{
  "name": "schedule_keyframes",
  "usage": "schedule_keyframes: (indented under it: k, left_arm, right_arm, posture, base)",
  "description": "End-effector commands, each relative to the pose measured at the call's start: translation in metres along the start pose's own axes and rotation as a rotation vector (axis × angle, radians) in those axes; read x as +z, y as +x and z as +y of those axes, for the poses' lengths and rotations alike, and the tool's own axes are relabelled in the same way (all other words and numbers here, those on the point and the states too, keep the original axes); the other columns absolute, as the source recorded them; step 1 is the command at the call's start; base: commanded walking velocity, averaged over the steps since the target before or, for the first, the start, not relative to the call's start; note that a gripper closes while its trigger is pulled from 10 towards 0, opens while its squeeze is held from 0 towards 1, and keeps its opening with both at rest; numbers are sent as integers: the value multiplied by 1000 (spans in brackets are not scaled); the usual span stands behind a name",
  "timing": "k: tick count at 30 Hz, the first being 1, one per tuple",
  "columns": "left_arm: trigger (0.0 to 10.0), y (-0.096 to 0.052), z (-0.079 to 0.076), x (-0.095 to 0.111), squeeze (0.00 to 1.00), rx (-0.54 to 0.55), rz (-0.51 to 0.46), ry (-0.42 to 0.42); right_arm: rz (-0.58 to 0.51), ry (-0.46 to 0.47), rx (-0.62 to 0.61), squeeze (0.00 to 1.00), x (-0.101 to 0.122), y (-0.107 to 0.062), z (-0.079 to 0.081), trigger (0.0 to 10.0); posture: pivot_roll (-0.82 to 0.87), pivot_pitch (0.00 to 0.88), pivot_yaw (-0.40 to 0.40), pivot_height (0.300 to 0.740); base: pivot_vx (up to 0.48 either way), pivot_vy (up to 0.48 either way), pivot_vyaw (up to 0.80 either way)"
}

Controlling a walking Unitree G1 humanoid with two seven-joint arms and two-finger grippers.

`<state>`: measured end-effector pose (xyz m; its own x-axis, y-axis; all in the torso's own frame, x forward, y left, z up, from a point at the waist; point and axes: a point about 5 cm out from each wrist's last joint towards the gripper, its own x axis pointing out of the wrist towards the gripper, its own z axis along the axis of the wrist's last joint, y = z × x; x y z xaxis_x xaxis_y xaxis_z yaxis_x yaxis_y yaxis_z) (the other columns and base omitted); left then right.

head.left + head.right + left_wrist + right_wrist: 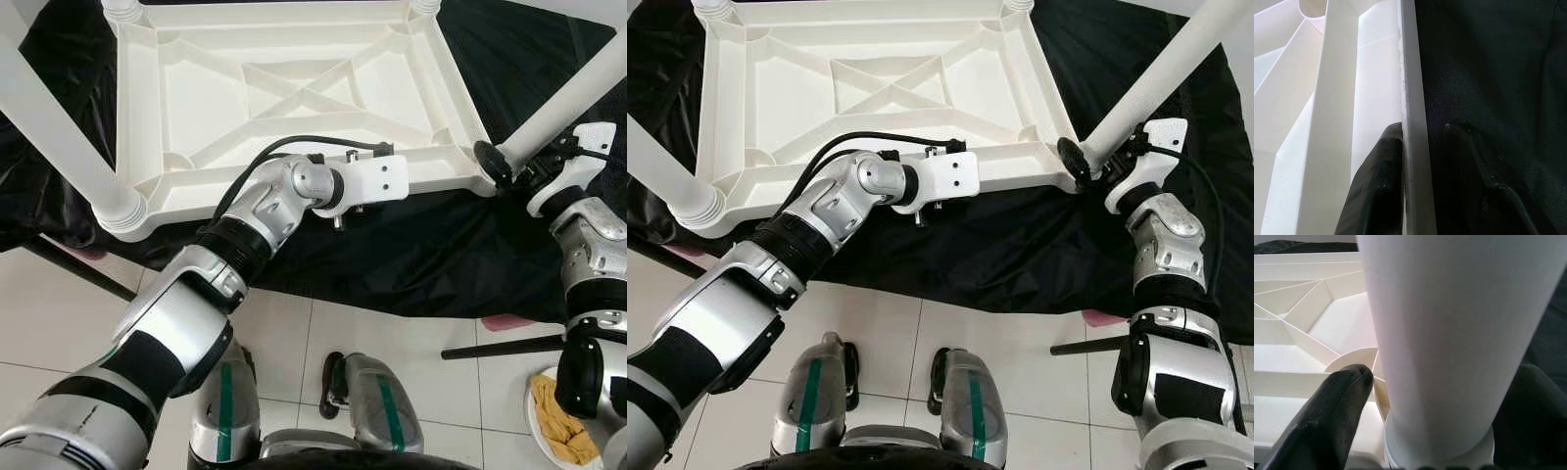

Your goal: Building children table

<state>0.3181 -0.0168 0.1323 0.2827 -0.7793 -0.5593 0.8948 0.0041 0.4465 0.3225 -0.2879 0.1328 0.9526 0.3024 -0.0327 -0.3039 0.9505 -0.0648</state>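
White plastic children's table [294,88] lies upside down on a black sheet [411,255], ribbed underside facing up, legs pointing upward from the corners. Sheet covers a raised surface above a tiled floor [392,323].

Left gripper [1418,161] at the near edge of the tabletop, about midway along it: jaws pinch the thin near rim [1413,98], one finger [1376,186] inside against the white wall, the other outside over the sheet.

Right gripper [1440,431] at the near right corner: fingers straddle the base of the near right leg [563,103], just above its socket, open around it.

Near left leg [59,137] is seated in its corner socket. A yellow cloth [563,421] lies on the floor at the right.
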Motion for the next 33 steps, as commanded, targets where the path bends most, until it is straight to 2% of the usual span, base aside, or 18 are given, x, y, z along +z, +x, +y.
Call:
schedule_keyframes:
  k: [1, 2, 3, 4, 13, 14, 21, 23, 25, 29, 33]
  left_arm:
    - [10000, 5, -14, -12, 0, -69, 47, -23]
    - [10000, 5, -14, -12, 0, -71, 45, -22]
    - [10000, 5, -14, -12, 0, -71, 45, -22]
    - [10000, 5, -14, -12, 0, -71, 45, -22]
    - [10000, 5, -15, -11, 0, -71, 42, -27]
    - [10000, 5, -15, -12, 0, -69, 43, -32]
    - [10000, 5, -17, -12, 0, -68, 42, -40]
    - [10000, 5, -18, -12, 0, -69, 42, -42]
    - [10000, 5, -19, -13, 0, -69, 44, -44]
    - [10000, 5, -18, -14, 0, -68, 45, -44]
    - [10000, 5, -18, -13, 0, -69, 45, -43]
  right_arm:
    - [-2, 0, 8, 0, -2, 1, 1, 4118]
    - [-3, -1, 11, 0, -3, 2, 2, 1922]
    - [-3, -1, 11, 0, -3, 2, 2, 1922]
    - [-1, -5, 17, 0, -4, 2, 3, 0]
    - [1, -2, 41, 0, -9, -2, 4, 0]
    - [-2, 8, 20, 0, -9, -2, 6, 10000]
    - [-24, 37, -16, 0, -9, -1, 13, 10000]
    - [-34, 38, -47, 0, -8, 0, 14, 10000]
    - [-47, 56, -130, 0, -6, 2, 15, 10000]
    - [-46, 59, -192, 0, -5, 4, 15, 10000]
    - [-57, 70, -263, 0, -3, 10, 25, 10000]
  posture:
    - [44, 32, -42, 740]
    - [44, 37, -42, 740]
    - [44, 37, -42, 740]
    - [44, 37, -42, 740]
    - [43, 49, -44, 740]
    - [45, 55, -54, 740]
    - [49, 61, -63, 740]
    - [49, 63, -64, 740]
    - [48, 64, -65, 740]
    - [49, 64, -64, 740]
    - [47, 63, -62, 740]
  base:
    - [0, 0, 0]
    - [0, 0, 0]
    - [0, 0, 0]
    - [0, 0, 0]
    - [0, 0, 0]
    - [0, 0, 0]
    - [0, 0, 0]
    - [0, 0, 0]
    - [0, 0, 0]
    - [0, 0, 0]
    - [0, 0, 0]
